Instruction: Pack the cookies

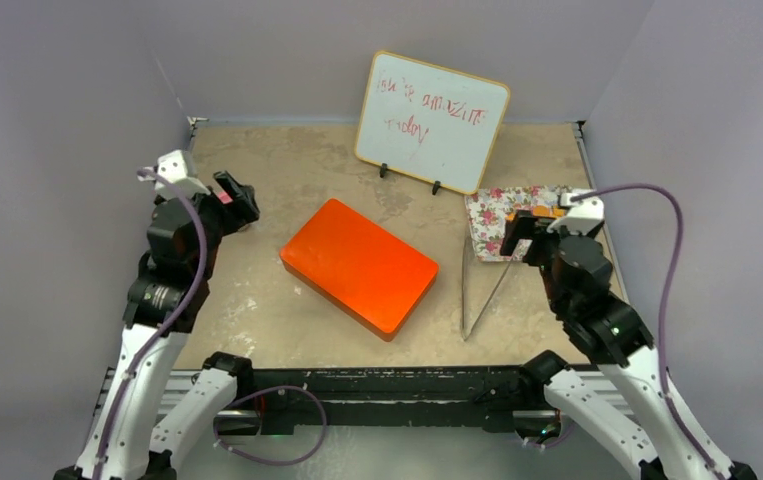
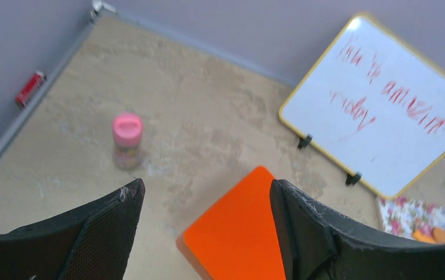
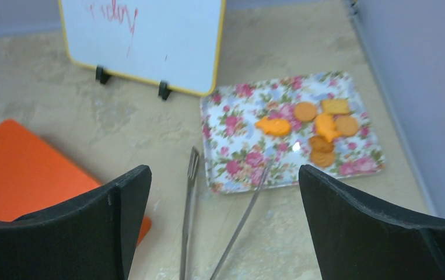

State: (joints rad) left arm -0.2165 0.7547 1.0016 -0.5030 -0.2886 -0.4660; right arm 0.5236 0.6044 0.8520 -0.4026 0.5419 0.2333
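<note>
Several orange cookies [image 3: 319, 128], round, square and fish-shaped, lie on a floral tray [image 3: 231, 151] at the right back; no pink or black one shows. They also show in the left wrist view [image 2: 435, 235]. A closed orange box [image 1: 359, 265] lies mid-table. My right gripper [image 3: 224, 170] is open and empty, held above the near side of the tray [image 1: 487, 210] and above the metal tongs [image 3: 189, 221]. My left gripper [image 2: 205, 185] is open and empty, raised at the left, facing the orange box [image 2: 237, 233].
A whiteboard [image 1: 432, 120] with red writing stands at the back. The tongs [image 1: 477, 290] lie between box and tray. A small pink-lidded jar [image 2: 127, 140] stands at the back left. A red item [image 2: 30, 88] sits on the left wall rail.
</note>
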